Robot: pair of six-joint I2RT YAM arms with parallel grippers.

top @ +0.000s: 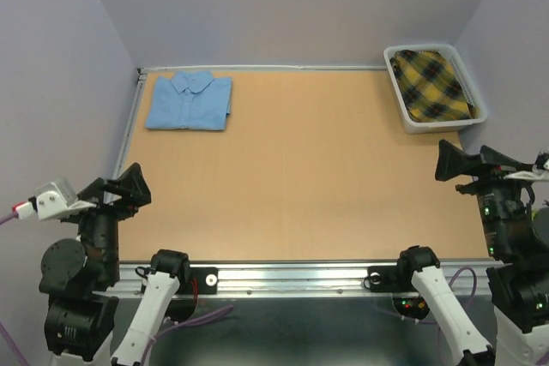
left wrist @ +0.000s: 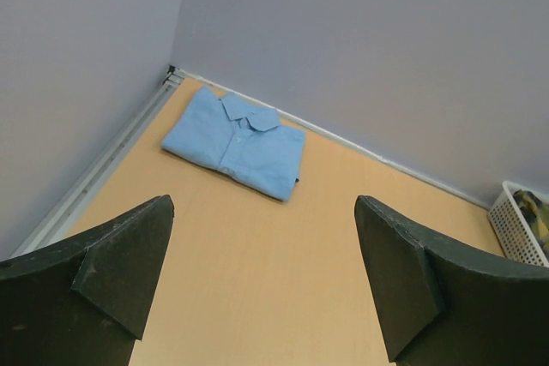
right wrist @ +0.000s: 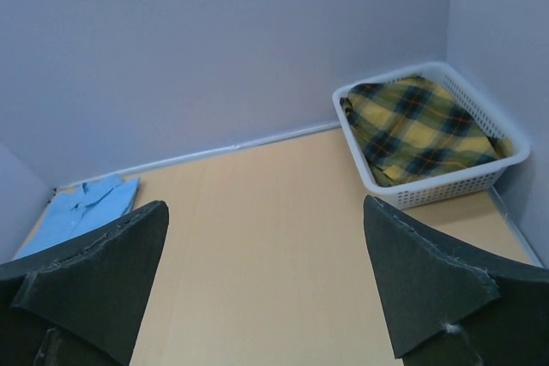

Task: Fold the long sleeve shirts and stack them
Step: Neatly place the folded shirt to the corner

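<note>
A light blue long sleeve shirt (top: 190,101) lies folded flat in the table's far left corner, collar toward the back wall; it also shows in the left wrist view (left wrist: 236,142) and at the edge of the right wrist view (right wrist: 81,209). A yellow and dark plaid shirt (top: 431,84) fills the white basket (top: 400,95) at the far right, seen too in the right wrist view (right wrist: 419,129). My left gripper (top: 129,186) hovers open near the left front edge, nothing between its fingers. My right gripper (top: 453,163) stands open at the right edge, below the basket, holding nothing.
Purple walls close in the wooden table (top: 300,177) on three sides. A metal rail (top: 283,276) runs along the near edge between the arm bases. The basket (right wrist: 446,186) sits against the right wall.
</note>
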